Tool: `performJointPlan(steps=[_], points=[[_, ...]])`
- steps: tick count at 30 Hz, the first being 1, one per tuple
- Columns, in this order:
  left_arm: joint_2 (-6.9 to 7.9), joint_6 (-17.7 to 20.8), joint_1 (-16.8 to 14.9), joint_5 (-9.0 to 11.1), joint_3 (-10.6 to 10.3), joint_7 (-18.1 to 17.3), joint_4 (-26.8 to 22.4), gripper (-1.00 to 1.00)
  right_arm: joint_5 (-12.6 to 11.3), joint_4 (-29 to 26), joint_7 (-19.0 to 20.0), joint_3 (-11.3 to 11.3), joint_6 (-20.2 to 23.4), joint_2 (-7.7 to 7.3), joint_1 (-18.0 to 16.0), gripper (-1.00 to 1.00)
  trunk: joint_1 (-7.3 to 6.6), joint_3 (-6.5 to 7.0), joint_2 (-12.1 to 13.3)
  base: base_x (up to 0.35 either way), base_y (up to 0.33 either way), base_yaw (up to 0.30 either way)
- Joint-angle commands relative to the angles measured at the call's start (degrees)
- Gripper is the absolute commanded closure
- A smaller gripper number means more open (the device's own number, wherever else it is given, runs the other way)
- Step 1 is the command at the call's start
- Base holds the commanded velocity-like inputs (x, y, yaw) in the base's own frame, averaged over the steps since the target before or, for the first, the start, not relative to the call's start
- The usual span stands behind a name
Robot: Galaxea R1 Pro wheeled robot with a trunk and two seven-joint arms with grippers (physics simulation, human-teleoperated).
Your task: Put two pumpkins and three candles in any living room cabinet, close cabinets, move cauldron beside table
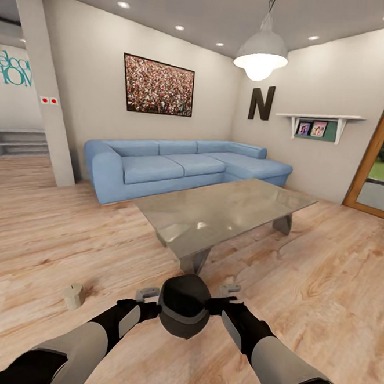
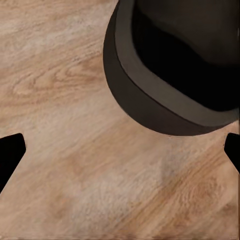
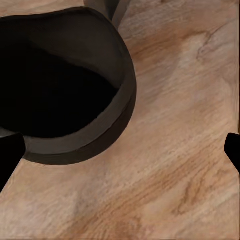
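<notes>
The dark cauldron [image 1: 182, 312] stands just before the table [image 1: 225, 217]; left gripper [image 1: 148, 296] and right gripper [image 1: 228, 293] flank it, how wide their jaws stand we cannot tell. A candle [image 1: 73, 296] stands on the floor [image 1: 49, 232].

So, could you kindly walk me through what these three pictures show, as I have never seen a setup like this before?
These are simulator renders from a wheeled robot with two arms. The large picture comes from a camera on its head, looking forward and down over both arms into a living room. The left gripper and the right gripper sit on either side of a dark round cauldron, low over the wooden floor; they are not gripping it. Just beyond stands the grey table, and a beige candle stands on the floor near the left arm. A blue sofa lines the far wall. The two smaller pictures come from cameras near each gripper, looking along its fingers: each shows the cauldron's rim and dark hollow over the floorboards.
</notes>
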Motion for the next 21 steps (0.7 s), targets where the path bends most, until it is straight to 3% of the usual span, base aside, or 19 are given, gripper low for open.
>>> performJointPlan(steps=[1, 3, 8, 11, 13, 14, 15, 21], points=[[0.00, 0.28, 0.00, 0.51, -0.26, 0.33, -0.10, -1.00, -0.62, -0.07, -0.48, 0.45, -0.69, -0.05, 0.00, -1.00, -0.07, 0.17, -0.01, -0.337, 0.000, 0.000], [-0.02, 0.13, 0.00, 0.48, -0.26, 0.37, 0.02, -1.00, -0.62, -0.03, -0.53, 0.43, -1.56, -0.08, 0.03, -1.00, -0.12, 0.61, 0.02, -0.337, 0.000, 0.000], [-0.03, -7.96, 0.00, 0.38, -0.26, 0.29, 0.94, -1.00, -0.52, 0.26, -0.92, 0.32, -9.44, -0.16, 0.30, -1.00, -0.25, 1.72, 0.09, -0.118, 0.000, 0.000], [-0.07, -13.16, 0.00, 0.25, -0.26, 0.31, 4.08, -1.00, -0.63, 0.42, -1.76, 0.33, -15.13, -0.13, 1.00, -1.00, -0.72, 2.30, 0.90, -0.026, 0.000, 0.000], [0.15, -18.95, 0.54, 0.26, -0.26, 0.32, 6.89, -1.00, -0.67, 0.51, -2.29, 0.37, -20.14, -0.08, 3.88, -1.00, -1.16, 2.66, 1.71, -0.009, 0.000, 0.000], [0.42, -21.92, 1.99, 0.22, -0.26, 0.35, 8.09, -1.00, -0.64, 0.50, -2.54, 0.38, -25.19, -0.04, 6.99, -1.00, -1.37, 2.84, 2.11, -0.003, 0.000, 0.000], [0.56, -22.95, 3.12, -0.07, -0.26, 0.38, 8.50, -1.00, -0.63, 0.51, -2.64, 0.39, -29.23, -0.03, 8.90, -1.00, -1.59, 3.02, 2.51, -0.002, 0.000, 0.000], [0.77, -24.58, 7.59, -2.06, -0.26, 0.55, 8.88, -1.00, -0.58, 0.68, -2.69, 0.39, -40.82, -0.07, 14.99, -1.00, -2.91, 4.10, 4.91, 0.000, 0.000, 0.000]])
